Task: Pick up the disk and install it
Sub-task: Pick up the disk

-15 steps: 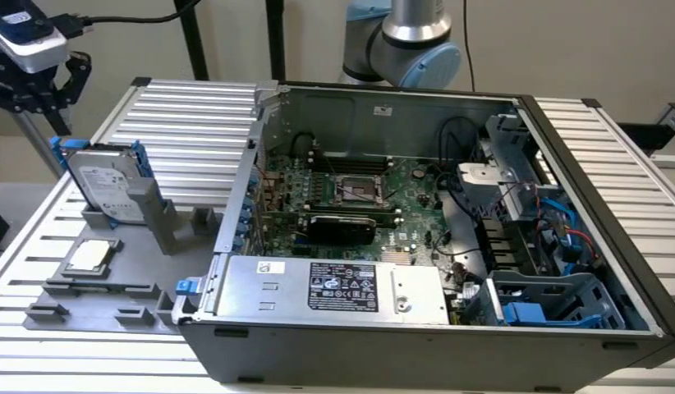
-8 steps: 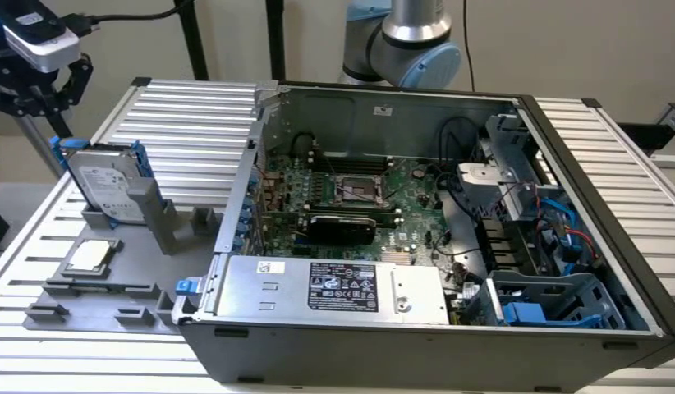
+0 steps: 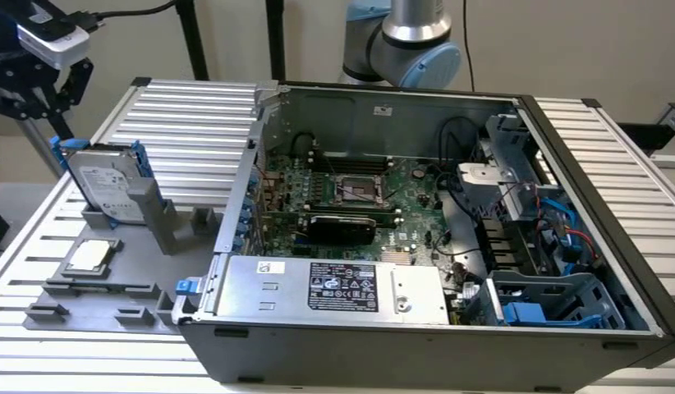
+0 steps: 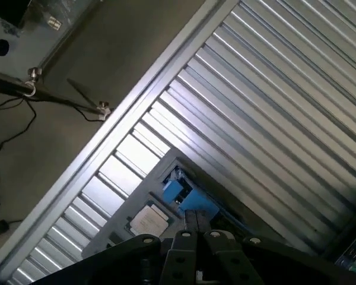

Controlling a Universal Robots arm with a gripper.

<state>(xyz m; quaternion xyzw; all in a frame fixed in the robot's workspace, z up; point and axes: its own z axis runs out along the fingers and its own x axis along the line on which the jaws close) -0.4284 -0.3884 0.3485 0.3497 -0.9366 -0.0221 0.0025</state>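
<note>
Our gripper [image 3: 42, 103] [image 4: 193, 221] hangs just above the disk [image 3: 105, 187] [image 4: 181, 193], off the top edge of its blue carrier frame. It is closed, and we see nothing held in it. The disk stands on edge in a grey holder [image 3: 163, 220] at the exterior view's left, its white label too small for us to read. A small square chip [image 3: 91, 256] [image 4: 147, 221] lies flat near it. All of this rests on the ribbed metal surface [image 3: 195, 115]. Beside it lies the open computer case [image 3: 425, 357]. In it is a silver box [image 3: 255, 287] with a black label [image 3: 343, 287] whose print we cannot read.
</note>
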